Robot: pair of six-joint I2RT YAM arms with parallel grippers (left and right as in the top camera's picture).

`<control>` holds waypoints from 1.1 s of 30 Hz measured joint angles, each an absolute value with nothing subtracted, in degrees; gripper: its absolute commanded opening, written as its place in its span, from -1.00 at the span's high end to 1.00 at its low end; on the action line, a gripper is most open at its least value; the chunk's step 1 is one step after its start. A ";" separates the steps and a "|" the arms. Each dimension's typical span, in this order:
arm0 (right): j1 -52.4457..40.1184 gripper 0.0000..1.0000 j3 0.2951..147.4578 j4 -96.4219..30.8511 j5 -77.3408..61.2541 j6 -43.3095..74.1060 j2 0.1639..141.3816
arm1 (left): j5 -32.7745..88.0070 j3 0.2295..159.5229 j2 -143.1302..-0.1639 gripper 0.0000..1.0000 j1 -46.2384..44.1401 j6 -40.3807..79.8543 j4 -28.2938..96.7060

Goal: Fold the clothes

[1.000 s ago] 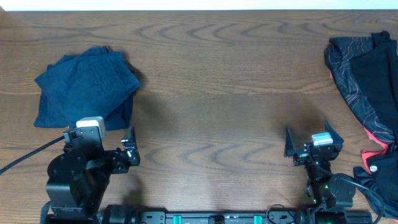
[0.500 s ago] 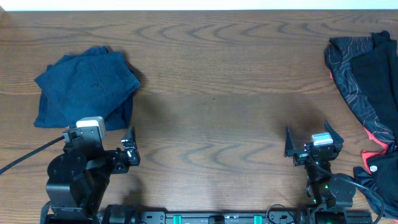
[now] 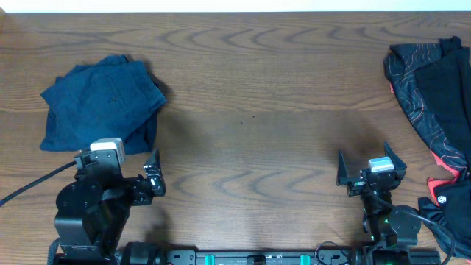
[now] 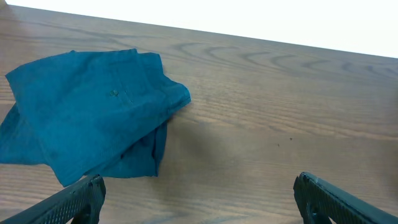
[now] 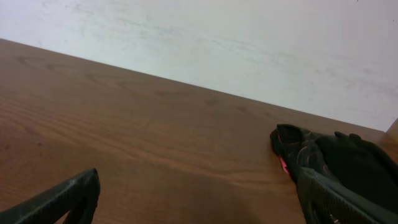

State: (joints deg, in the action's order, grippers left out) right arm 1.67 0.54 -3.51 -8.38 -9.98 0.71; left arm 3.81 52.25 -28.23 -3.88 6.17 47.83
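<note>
Nothing has moved, folded navy clothes (image 3: 101, 103) far left, left hand (image 4: 199, 190) and right hand (image 3: 366, 160) wide open, holding nothing

l pincer (image 4: 199, 185) & r pincer (image 5: 199, 179), both wide open, empty

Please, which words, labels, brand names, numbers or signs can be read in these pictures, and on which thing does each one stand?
No text can be read in any view.
Round white mark on the black garment, overhead view: too small to read.
Blue garment: no label or print shows.
</note>
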 measured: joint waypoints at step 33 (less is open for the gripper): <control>1.67 -0.98 0.47 -3.36 -8.58 -10.00 0.62 | -2.94 1.78 -0.64 -0.96 -2.83 4.45 2.39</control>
State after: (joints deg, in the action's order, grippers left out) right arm 1.67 0.47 -3.36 -8.58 -10.00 0.62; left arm -2.94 1.78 -0.64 -2.83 4.45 2.39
